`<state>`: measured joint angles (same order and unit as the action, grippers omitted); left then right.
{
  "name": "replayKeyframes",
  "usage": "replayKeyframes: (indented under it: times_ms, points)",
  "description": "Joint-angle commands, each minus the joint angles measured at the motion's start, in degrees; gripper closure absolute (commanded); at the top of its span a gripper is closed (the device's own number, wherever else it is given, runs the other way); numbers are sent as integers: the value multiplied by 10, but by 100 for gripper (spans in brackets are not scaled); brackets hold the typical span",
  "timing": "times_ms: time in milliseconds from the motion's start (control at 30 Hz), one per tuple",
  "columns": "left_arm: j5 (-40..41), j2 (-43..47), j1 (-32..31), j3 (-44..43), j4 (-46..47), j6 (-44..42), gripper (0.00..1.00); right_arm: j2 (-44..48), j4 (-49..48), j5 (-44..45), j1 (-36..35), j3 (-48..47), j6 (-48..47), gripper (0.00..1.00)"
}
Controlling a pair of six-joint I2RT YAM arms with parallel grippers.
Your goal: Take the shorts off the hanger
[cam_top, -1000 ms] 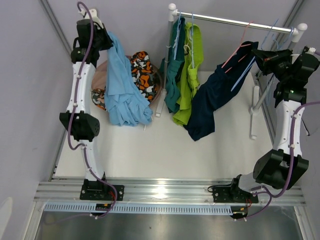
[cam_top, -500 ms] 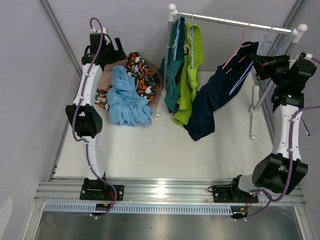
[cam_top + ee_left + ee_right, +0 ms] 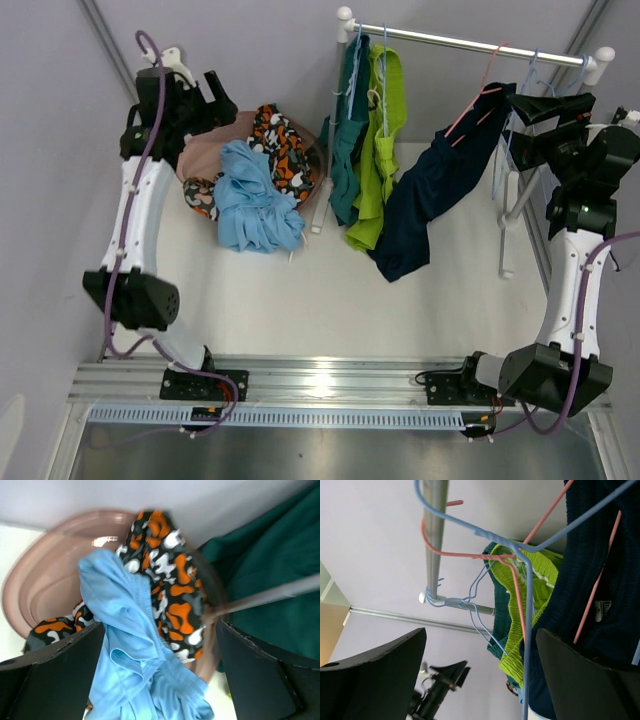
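The light blue shorts (image 3: 255, 205) (image 3: 130, 645) lie crumpled in a pinkish basin (image 3: 205, 155) (image 3: 45, 585), on top of the blotch-patterned shorts (image 3: 285, 145) (image 3: 165, 580). My left gripper (image 3: 215, 100) (image 3: 160, 630) hovers open above them and holds nothing. Teal shorts (image 3: 348, 150), lime green shorts (image 3: 380, 150) and navy shorts (image 3: 440, 190) (image 3: 590, 580) hang from the rail (image 3: 470, 42). The navy pair hangs on a pink hanger (image 3: 517, 590). My right gripper (image 3: 545, 115) (image 3: 480, 632) stands open beside the navy shorts, with a bare blue hanger's wire (image 3: 527, 630) passing between its fingers.
The rail's white stand (image 3: 512, 215) rises right by my right arm. More blue hanger hooks (image 3: 535, 70) crowd the rail's right end. The basin sits against the back wall, left of the rail's left post (image 3: 335, 130).
The left gripper opened and dropped the light blue shorts into the basin, then drew back to the left. The right gripper opened, and the blue hanger now hangs steeper near the stand.
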<state>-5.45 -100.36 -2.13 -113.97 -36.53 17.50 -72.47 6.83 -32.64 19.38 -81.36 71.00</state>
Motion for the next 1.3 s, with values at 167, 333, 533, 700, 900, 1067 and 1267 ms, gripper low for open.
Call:
replayKeyframes:
  times_ms: [167,333,533,700,900,1067,1267]
  points:
    - [-49,170,-8,132,85,7,1,30,70,101,-59,-84,-58,1]
    - [-47,205,-12,175,96,2,1,-11,267,301,-156,-247,-221,2]
    - [-48,212,-12,182,96,-4,1,-34,347,465,-228,-314,-302,1]
    - [-54,211,-11,183,100,-6,1,-1,334,480,-220,-248,-314,1]
    - [-63,213,-12,205,117,0,1,33,287,464,-219,-201,-312,1]
    - [-69,216,-12,220,131,2,1,26,212,376,-241,-232,-285,3]
    - [-68,219,-12,237,139,2,1,-16,168,356,-277,-295,-264,3]
